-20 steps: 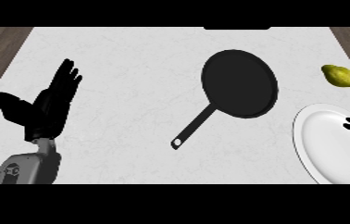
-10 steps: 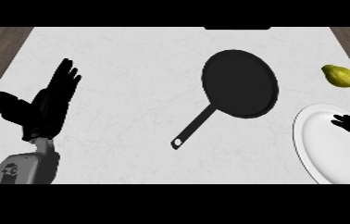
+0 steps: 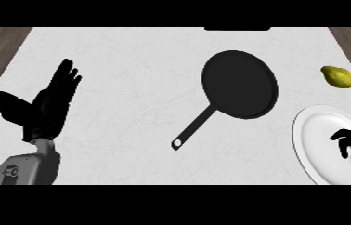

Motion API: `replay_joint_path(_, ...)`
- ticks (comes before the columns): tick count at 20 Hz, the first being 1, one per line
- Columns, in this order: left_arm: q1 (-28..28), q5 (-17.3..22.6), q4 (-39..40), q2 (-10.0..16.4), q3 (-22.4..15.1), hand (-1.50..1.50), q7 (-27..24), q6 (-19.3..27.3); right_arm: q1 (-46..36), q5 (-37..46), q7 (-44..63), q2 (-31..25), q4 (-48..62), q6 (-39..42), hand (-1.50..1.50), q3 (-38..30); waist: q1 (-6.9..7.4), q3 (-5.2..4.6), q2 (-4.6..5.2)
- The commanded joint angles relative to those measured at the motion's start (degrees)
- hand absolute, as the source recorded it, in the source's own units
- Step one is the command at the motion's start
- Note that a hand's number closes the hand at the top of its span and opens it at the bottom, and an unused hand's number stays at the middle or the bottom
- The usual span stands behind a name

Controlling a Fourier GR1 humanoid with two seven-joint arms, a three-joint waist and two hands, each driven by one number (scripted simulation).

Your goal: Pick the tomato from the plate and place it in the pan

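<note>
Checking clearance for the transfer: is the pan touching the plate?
Apart. The head view shows a strip of white counter between the pan and the plate's left rim.

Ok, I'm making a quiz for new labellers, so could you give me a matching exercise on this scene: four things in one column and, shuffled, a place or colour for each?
Things:
1. pan
2. plate
3. fruit
4. left hand

Descriptions:
A. open, fingers up, at the view's left
B. white, cut off by the right edge
C. black, in the middle, handle pointing to the lower left
D. yellow-green, at the upper right

Pairs: 1-C, 2-B, 3-D, 4-A
</note>
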Motion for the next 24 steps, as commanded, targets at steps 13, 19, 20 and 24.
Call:
replay_joint_path(13, -0.2, -0.8, -1.5, -0.8, -1.3, 0.00, 0.9, -1.0, -10.7, -3.1, 28.7, 19.7, 1.4, 5.8, 1.50, -8.0, 3.08, -0.01, 0.74)
replay_joint_path(19, -1.3, -0.8, -1.1, -1.2, -2.5, 0.00, 1.2, -1.8, -20.1, 1.8, 49.0, 24.1, -3.4, 1.7, 1.50, -11.4, 5.70, -0.64, 0.29)
replay_joint_path(20, -0.8, -1.1, -1.0, -1.1, -2.8, 0.00, 0.9, -2.0, -22.6, 3.1, 52.8, 24.5, -4.4, 0.6, 1.50, -11.8, 6.69, -0.74, 0.18)
replay_joint_path(24, -2.4, -0.9, -0.7, -1.7, -3.8, 0.00, 1.4, -2.4, -30.8, 11.2, 67.8, 27.5, -7.7, -3.1, 1.50, -9.6, 8.30, -0.81, 0.32)
